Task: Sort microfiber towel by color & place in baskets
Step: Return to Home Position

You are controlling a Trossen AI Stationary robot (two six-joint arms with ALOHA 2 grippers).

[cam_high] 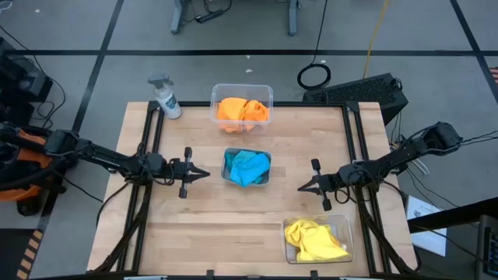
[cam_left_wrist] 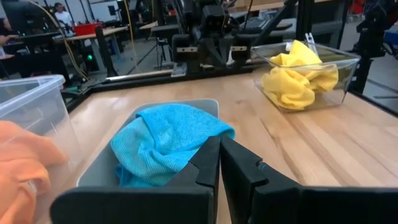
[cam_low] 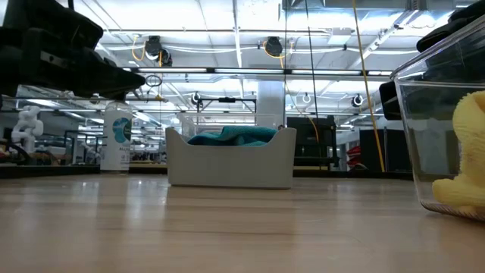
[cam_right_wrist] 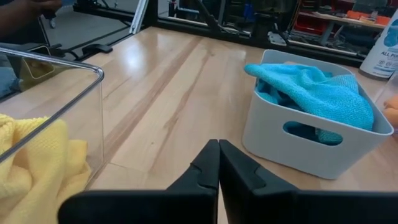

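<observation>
Nearest the wrist cameras are the grippers themselves. The left gripper point(cam_left_wrist: 219, 142) has its fingers pressed together with nothing between them, and so does the right gripper point(cam_right_wrist: 218, 144). Both hover over bare desk point(cam_high: 194, 225), tips facing each other. The small grey basket point(cam_high: 226, 166) sits between them, a little nearer the left gripper, with the turquoise towels point(cam_high: 247, 167) heaped above its rim. The yellow towels point(cam_high: 311, 239) fill a clear basket point(cam_high: 348, 229) just beside the right gripper. The orange towels point(cam_high: 242, 110) sit in another clear basket point(cam_high: 215, 93), farther from both grippers and near a spray bottle point(cam_high: 166, 97).

I judge the sorting done, with only the retreat left. The risk as I see it: if I swing the right gripper sideways instead of lifting, it could clip the yellow basket's wall and shove it toward the desk edge. A low pull-back on the left could nudge the grey basket or snag the piled turquoise cloth.

On the bottle's label I can read only "ALL P"; the rest is cut off.
</observation>
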